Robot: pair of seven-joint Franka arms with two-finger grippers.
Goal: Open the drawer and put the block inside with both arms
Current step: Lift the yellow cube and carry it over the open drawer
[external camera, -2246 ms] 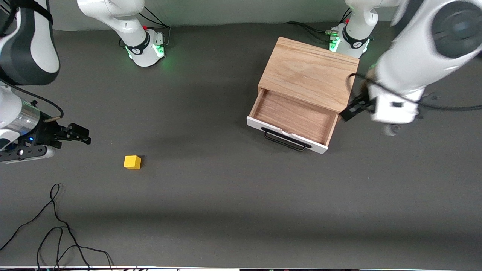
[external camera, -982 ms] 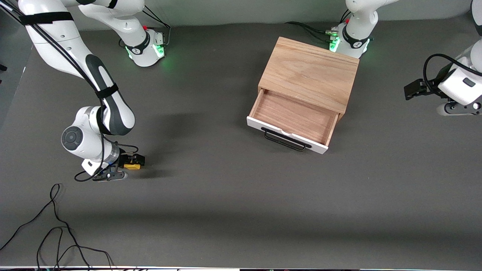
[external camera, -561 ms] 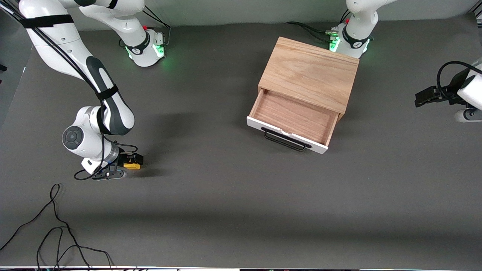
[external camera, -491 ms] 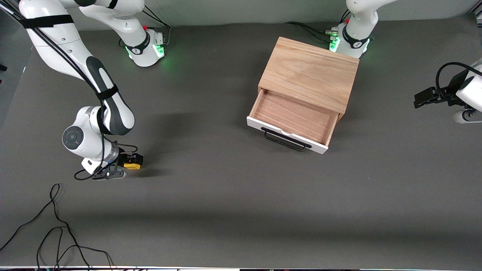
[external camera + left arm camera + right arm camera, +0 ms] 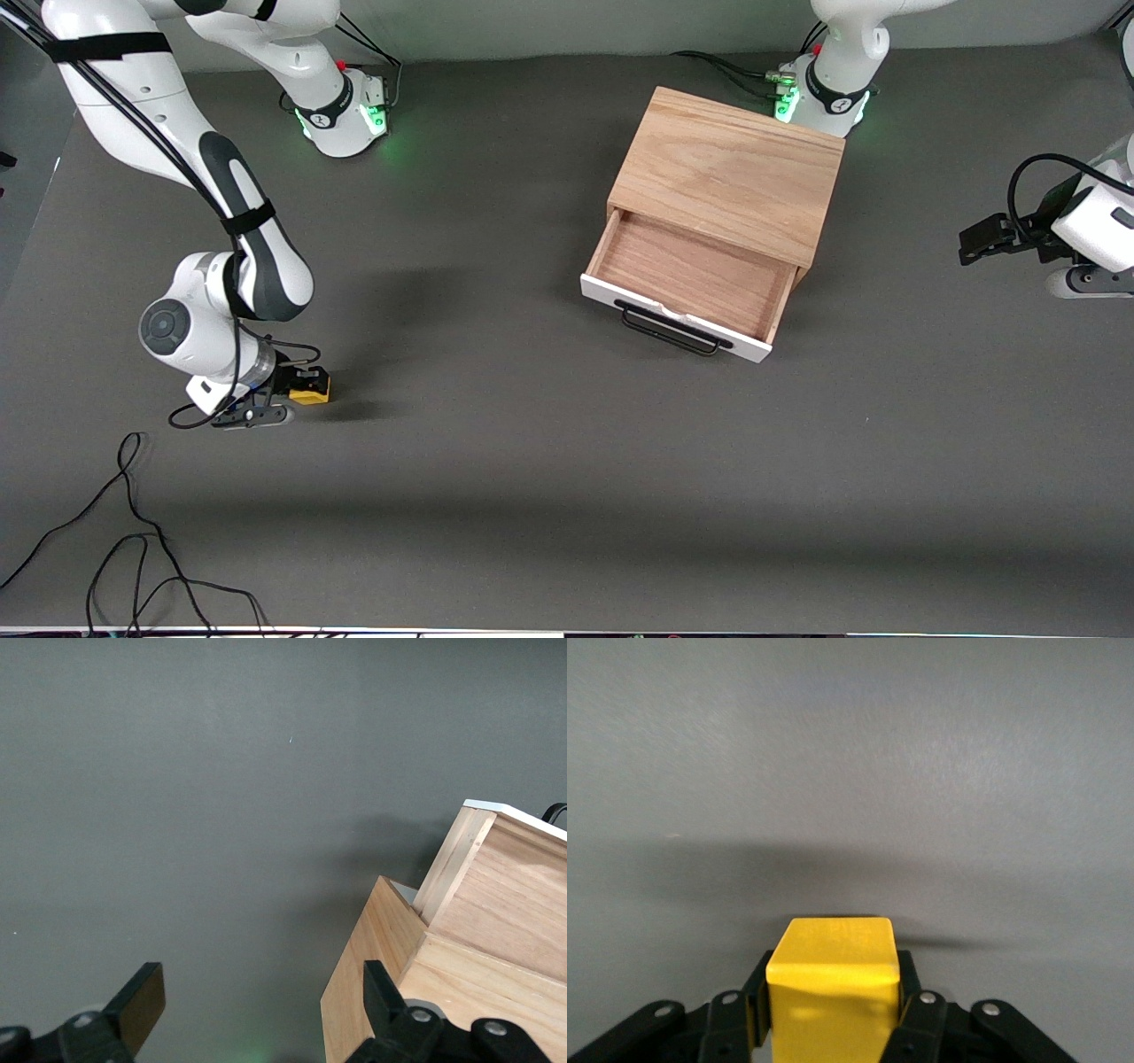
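Block (image 5: 312,387), small and yellow, clamped in the right pincer (image 5: 297,388) low over the dark counter (image 5: 532,461) toward the right arm's end, well apart from the wooden box (image 5: 731,168). From the front: drawer (image 5: 691,279) pulled out of that box toward the camera, white front and black bar handle (image 5: 669,330) nearest, wooden inside bare. Left pincer (image 5: 979,241) up over the counter at the left arm's end, clear of the box, touching nothing. Loose black cable (image 5: 124,532) curled on the counter nearer the camera than the block. Green-lit bases (image 5: 354,111) along the top edge.

Left wrist view: left pincer (image 5: 257,1005) spread wide, fingers (image 5: 142,997) with only grey counter between them; corner of the wooden box (image 5: 390,983) and the side of the pulled-out drawer (image 5: 505,904) showing past one finger.

Right wrist view: block (image 5: 833,988) squeezed between both fingers (image 5: 917,1014) of the right pincer (image 5: 833,1019), top face level, dark shadow on the counter (image 5: 850,771) just under and ahead of it. Cannot tell whether resting on the counter or just lifted.
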